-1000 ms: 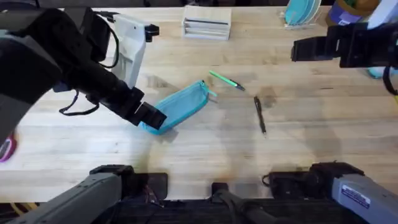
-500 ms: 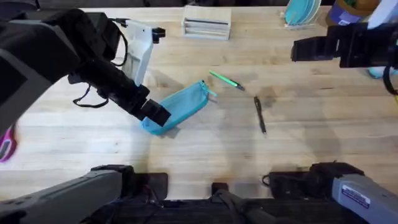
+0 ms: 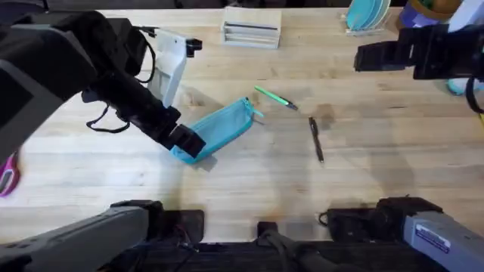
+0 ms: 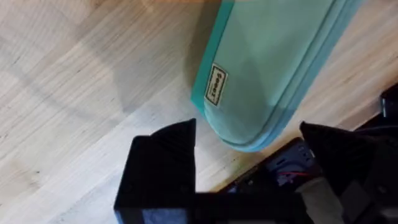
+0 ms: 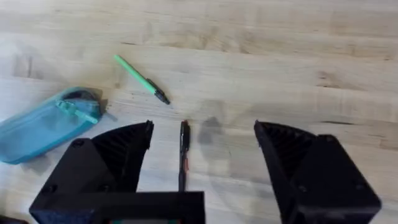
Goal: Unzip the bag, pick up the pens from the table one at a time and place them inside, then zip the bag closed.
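The teal bag [image 3: 221, 125] lies slanted on the wooden table [image 3: 249, 181], its zipper pull at the far right end. My left gripper [image 3: 186, 142] is down at the bag's near-left end. In the left wrist view the bag [image 4: 273, 62] has its rounded end between the spread black fingers [image 4: 163, 163] of the open left gripper [image 4: 245, 134]. The green pen [image 3: 274, 97] lies just right of the bag, and the black pen [image 3: 315, 140] farther right. My right gripper [image 3: 366, 58] hovers open at the far right. To the left of that gripper [image 5: 202, 134] lie the black pen [image 5: 184, 149], the green pen [image 5: 139, 78] and the bag [image 5: 46, 123].
A white box [image 3: 251, 32] stands at the table's far edge. Teal plates [image 3: 367, 13] sit at the back right. Pink-handled scissors [image 3: 7, 178] lie at the left edge. Open tabletop lies in front of the pens and the bag.
My left arm has swung slightly to the right, with its gripper staying at the bag's near-left end. The pens and the right arm have not moved.
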Robot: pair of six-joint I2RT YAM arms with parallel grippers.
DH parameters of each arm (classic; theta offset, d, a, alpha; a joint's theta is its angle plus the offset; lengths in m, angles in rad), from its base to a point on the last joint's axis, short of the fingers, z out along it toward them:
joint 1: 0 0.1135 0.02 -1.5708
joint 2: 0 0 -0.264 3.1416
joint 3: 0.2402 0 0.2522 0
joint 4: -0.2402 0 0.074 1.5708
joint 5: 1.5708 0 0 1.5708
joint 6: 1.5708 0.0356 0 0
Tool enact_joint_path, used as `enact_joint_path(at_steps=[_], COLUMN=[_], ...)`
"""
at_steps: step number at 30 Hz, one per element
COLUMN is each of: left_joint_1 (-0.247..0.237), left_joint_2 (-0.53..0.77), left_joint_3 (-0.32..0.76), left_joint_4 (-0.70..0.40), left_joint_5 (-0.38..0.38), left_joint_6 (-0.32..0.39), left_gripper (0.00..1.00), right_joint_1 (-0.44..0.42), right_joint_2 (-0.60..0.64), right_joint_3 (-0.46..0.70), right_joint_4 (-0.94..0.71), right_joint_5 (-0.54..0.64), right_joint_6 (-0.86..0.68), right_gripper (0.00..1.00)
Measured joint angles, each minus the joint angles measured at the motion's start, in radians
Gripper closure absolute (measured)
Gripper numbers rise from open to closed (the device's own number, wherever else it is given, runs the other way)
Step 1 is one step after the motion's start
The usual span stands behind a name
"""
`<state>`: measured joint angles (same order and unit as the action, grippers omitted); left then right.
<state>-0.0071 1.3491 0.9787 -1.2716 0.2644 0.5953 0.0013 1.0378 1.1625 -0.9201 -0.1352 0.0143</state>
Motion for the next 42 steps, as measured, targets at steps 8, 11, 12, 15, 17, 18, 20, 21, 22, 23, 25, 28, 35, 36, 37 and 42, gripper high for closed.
enact_joint_path(at_steps=[8,11,12,15,17,18,20,21,22,23,25,28,35,36,37,42], left_joint_1=[0.000,0.000,0.000,0.000,0.000,0.000,0.000,0.000,0.000,0.000,0.000,0.000,0.000,0.000,0.000,0.000], left_joint_2=[0.000,0.000,0.000,0.000,0.000,0.000,0.000,0.000,0.000,0.000,0.000,0.000,0.000,0.000,0.000,0.000], left_joint_3=[-0.008,-0.032,-0.040,-0.050,-0.050,-0.050,-0.050,-0.050,-0.050,-0.050,-0.050,-0.050,-0.050,-0.050,-0.050,-0.050], left_joint_4=[0.035,0.050,0.049,0.047,0.049,0.050,0.051,0.053,0.056,0.060,0.066,0.080,0.090,0.091,0.092,0.094], left_joint_5=[-0.005,-0.007,-0.007,-0.007,-0.007,-0.007,-0.007,-0.007,-0.007,-0.008,-0.012,-0.024,-0.025,-0.025,-0.025,-0.026], left_joint_6=[0.002,0.003,0.003,0.004,0.003,0.003,0.004,0.004,0.004,0.004,0.004,0.010,0.011,0.011,0.011,0.011], left_gripper=[0.036,0.035,0.039,0.096,0.132,0.154,0.209,0.268,0.325,0.406,0.619,0.938,0.957,0.959,0.960,0.959], right_joint_1=[0.000,0.000,0.000,0.000,0.000,0.000,0.000,0.000,0.000,0.000,0.000,0.000,0.000,0.000,0.000,0.027], right_joint_2=[0.000,0.000,0.000,0.000,0.000,0.000,0.000,0.000,0.000,0.000,0.000,0.000,0.000,0.000,0.000,0.011], right_joint_3=[0.000,0.000,0.000,0.000,0.000,0.000,0.000,0.000,0.000,0.000,0.000,0.000,0.000,0.000,0.000,0.000], right_joint_4=[0.000,0.000,0.000,0.000,0.000,0.001,0.001,0.001,0.001,0.001,0.001,0.001,0.004,0.007,0.011,0.070], right_joint_5=[0.000,0.000,0.000,0.000,0.000,0.000,0.000,0.000,0.000,0.000,0.000,0.000,0.000,0.000,-0.004,-0.127], right_joint_6=[0.000,0.000,0.000,0.000,0.000,0.000,0.000,0.000,0.000,0.000,0.000,0.000,0.000,0.000,0.000,-0.079], right_gripper=[0.004,0.005,0.005,0.005,0.005,0.005,0.005,0.005,0.005,0.005,0.004,0.003,0.004,0.004,0.004,0.004])
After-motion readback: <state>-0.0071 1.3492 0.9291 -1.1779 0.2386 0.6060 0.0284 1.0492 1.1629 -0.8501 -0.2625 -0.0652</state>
